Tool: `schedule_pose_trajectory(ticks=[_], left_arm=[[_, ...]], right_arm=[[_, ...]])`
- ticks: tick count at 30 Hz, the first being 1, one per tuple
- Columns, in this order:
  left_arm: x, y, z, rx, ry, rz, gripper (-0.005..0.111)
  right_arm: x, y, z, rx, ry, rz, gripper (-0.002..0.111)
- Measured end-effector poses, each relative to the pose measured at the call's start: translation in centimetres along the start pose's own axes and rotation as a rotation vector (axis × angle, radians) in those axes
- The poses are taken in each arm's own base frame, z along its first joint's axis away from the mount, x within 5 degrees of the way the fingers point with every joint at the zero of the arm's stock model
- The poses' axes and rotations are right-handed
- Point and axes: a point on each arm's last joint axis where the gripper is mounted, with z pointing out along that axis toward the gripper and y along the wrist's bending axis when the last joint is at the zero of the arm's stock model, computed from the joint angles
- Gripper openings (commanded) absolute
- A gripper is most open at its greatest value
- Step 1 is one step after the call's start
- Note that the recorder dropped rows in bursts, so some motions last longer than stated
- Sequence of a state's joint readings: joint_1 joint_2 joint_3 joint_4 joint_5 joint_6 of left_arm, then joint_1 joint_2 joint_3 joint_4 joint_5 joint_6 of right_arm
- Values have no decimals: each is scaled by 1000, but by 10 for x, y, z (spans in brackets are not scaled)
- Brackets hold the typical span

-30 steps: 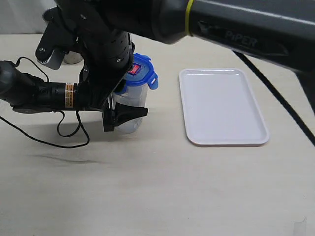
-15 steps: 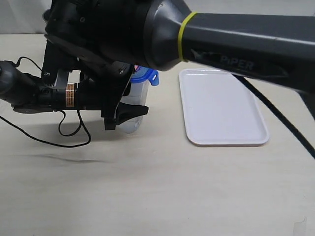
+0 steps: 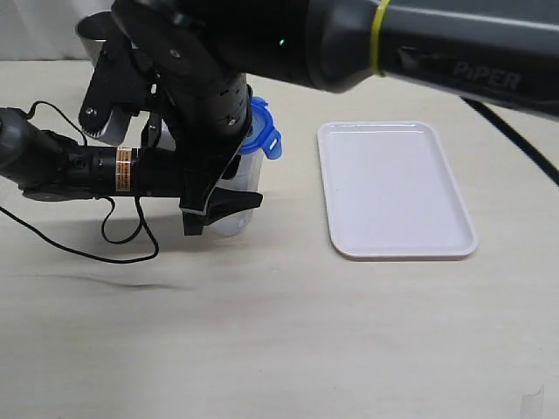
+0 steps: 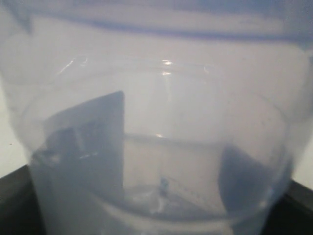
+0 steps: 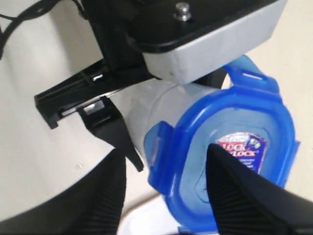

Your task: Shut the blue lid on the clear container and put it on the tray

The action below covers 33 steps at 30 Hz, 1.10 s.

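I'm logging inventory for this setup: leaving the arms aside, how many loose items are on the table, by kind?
Blue lid: 1
Clear container: 1
White tray: 1
Metal cup, partly hidden: 1
Total: 4

I noted: right arm (image 3: 437, 39), dark grey, yellow band (image 3: 378, 33), PiPER lettering (image 3: 486, 75); left arm (image 3: 61, 166), black, orange-striped label (image 3: 124, 168), black cable (image 3: 105, 234).
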<state>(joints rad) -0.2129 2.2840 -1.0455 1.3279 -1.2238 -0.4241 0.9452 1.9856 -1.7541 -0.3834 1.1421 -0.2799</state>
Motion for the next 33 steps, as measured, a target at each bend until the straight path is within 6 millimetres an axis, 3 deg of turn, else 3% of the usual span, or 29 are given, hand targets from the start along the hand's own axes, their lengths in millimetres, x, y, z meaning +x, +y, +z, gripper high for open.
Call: schedule_pose_trajectory(ticks=[5,13,16,25,33], left_arm=[[0,0,0,0,0,-1,0],[0,0,0,-1,-1,-1,0],[0,0,0,-1,-1,-1,0],[0,0,0,-1,-1,-1,0],[0,0,0,-1,-1,-1,0]], right_arm=[[4,-1,-10,-68,-46,49,48],[8,-7,-46,-195,-219,74,48],[14,-16,-50,-266,-256,164,47],[65,-67,-38,-455,-169,641,42],[94,-71,2,-530,-159,873,42]])
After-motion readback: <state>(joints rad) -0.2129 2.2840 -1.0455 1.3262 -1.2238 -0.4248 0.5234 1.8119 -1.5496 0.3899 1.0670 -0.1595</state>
